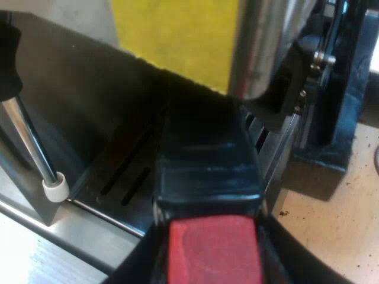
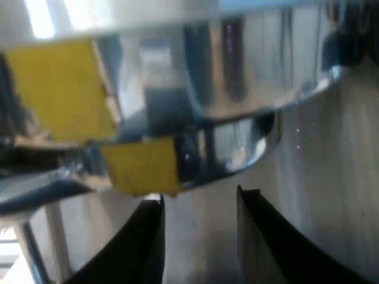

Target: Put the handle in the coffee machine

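Note:
The holder's dark handle (image 1: 207, 168) reaches in over the espresso machine's slotted drip tray (image 1: 127, 180), beneath a chrome round part (image 1: 266, 47) of the machine's front. Its red end (image 1: 213, 251) sits nearest the camera. My left gripper (image 1: 208, 239) is shut on the handle just behind that red end, one black finger on each side. The holder's metal head is hidden. My right gripper (image 2: 200, 204) is open with nothing between its fingers (image 2: 148, 242), close under a curved, shiny metal surface (image 2: 237, 89) that carries yellow patches.
A steam wand (image 1: 32, 148) with a white tip hangs over the drip tray beside the handle. A yellow patch (image 1: 177, 35) shows on the chrome part above the tray. A dark blue stand (image 1: 337, 106) rises from the pale table (image 1: 337, 236), which is speckled with coffee grounds.

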